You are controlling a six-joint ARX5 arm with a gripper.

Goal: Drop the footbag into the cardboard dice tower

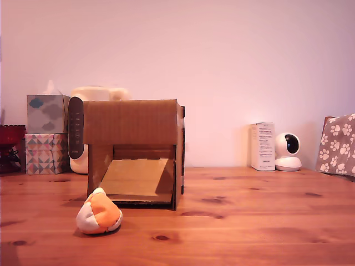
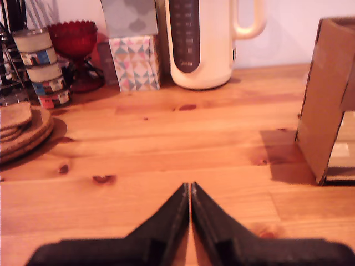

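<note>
The orange and white footbag (image 1: 99,214) lies on the wooden table just in front of the cardboard dice tower (image 1: 135,151), near its corner on the exterior view's left. The tower is a brown box with a front opening and a slanted ramp inside. In the wrist view only one side wall and part of the front of the cardboard dice tower (image 2: 327,102) show, and the footbag is out of view. My gripper (image 2: 189,187) hovers low over bare table with its two black fingers pressed together, nothing between them. The exterior view does not show the gripper.
A cream kettle (image 2: 202,41) and stacked patterned tissue boxes (image 1: 47,133) stand behind the tower. A red glass bowl (image 2: 73,37), stacked jars (image 2: 41,66) and cork coasters (image 2: 19,130) sit nearby. A white box (image 1: 262,146), small camera (image 1: 287,151) and paw-print bag (image 1: 338,145) stand at the exterior view's right.
</note>
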